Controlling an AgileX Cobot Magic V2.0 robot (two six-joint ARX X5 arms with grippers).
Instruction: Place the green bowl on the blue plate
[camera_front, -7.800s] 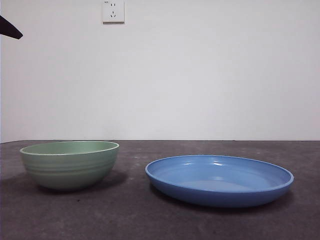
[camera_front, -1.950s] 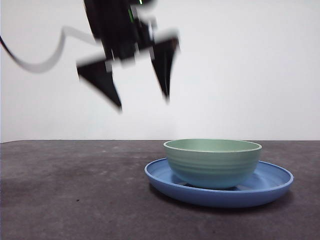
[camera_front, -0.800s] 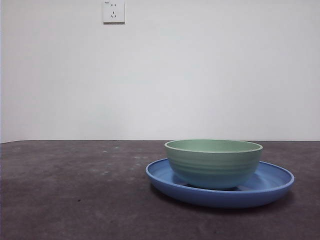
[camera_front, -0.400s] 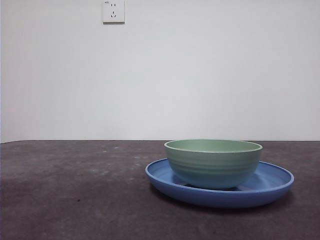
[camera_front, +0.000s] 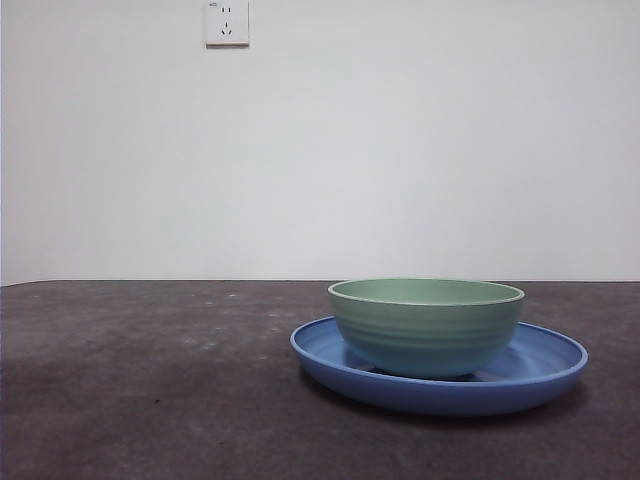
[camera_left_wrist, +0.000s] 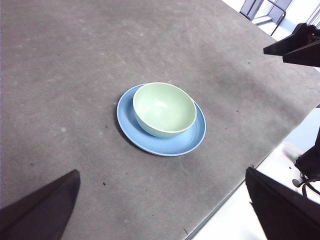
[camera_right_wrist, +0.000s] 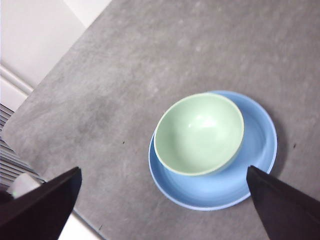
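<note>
Both grippers are now well clear of the work: your left gripper (camera_left_wrist: 160, 210) hangs high above the table with its jaws spread wide and nothing between them, and your right gripper (camera_right_wrist: 160, 205) looks down from a similar height, its jaws just as wide apart and empty. Neither arm shows in the front view any more, where about two seconds ago a dark arm was lifting away above the dishes.

Working down from the largest thing, the grey table (camera_front: 150, 400) carries only the two dishes. The blue plate (camera_front: 545, 372) lies flat where it lay at the start. The green bowl (camera_front: 426, 325) now stands upright on that plate; eight seconds ago it sat on the bare table well to the side. From the wrist views you can see it sits off centre, toward one side of the rim, yet wholly inside it. It has not shifted over the last second.

By my reading the placement is done, and nothing calls for a further grasp.
</note>
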